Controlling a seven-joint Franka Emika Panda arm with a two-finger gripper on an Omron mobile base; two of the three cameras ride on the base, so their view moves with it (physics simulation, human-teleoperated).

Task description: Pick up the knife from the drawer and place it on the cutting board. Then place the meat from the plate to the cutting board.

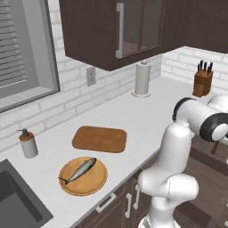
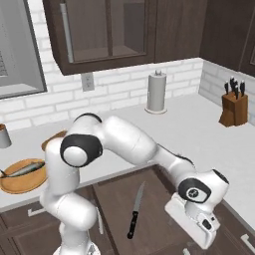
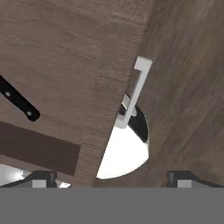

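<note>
The drawer (image 2: 117, 196) stands pulled open below the counter, and the knife (image 2: 135, 211) lies flat in it, blade away from me, dark handle towards me. My gripper (image 2: 200, 234) hangs low to the right of the knife, above the drawer's front right part, apart from it. In the hand view my gripper (image 3: 113, 177) is open with nothing between its fingertips; the knife's handle (image 3: 18, 101) shows far left and the drawer's metal pull (image 3: 135, 89) in the middle. On the counter, the meat (image 1: 80, 170) lies on the plate (image 1: 95, 185), next to the cutting board (image 1: 100, 139).
A paper towel roll (image 1: 142, 78) stands at the back wall. A knife block (image 1: 203, 81) sits in the far right corner. A soap dispenser (image 1: 28, 143) and a sink (image 1: 15, 200) are at the left. Upper cabinets (image 1: 116, 31) hang over the counter.
</note>
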